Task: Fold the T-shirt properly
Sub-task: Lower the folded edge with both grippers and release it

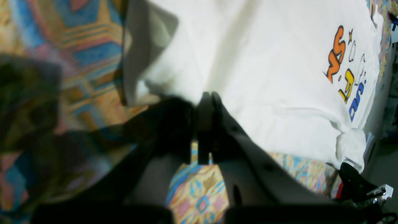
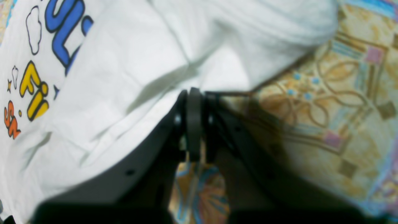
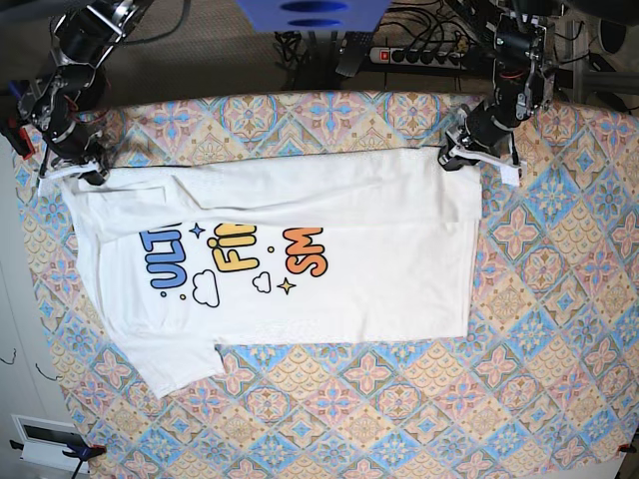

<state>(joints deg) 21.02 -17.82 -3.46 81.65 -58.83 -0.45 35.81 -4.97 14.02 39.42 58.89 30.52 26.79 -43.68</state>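
Observation:
The white T-shirt (image 3: 379, 269) lies flat across the patterned table, print up, with blue, yellow and orange lettering (image 3: 235, 254). Its neck end is at the left and its hem at the right. My left gripper (image 3: 457, 158) is shut on the shirt's far right corner. In the left wrist view its closed fingers (image 1: 205, 99) pinch the white edge of the shirt (image 1: 264, 77). My right gripper (image 3: 80, 172) is shut on the far left corner. In the right wrist view its closed fingers (image 2: 194, 96) pinch the cloth (image 2: 124, 77). A strip along the far edge looks folded over.
The patterned tablecloth (image 3: 399, 399) covers the table. One sleeve (image 3: 175, 369) sticks out toward the front left. A power strip with cables (image 3: 419, 55) lies behind the table. A blue object (image 3: 312, 12) is at the top. The table's left edge is near the shirt.

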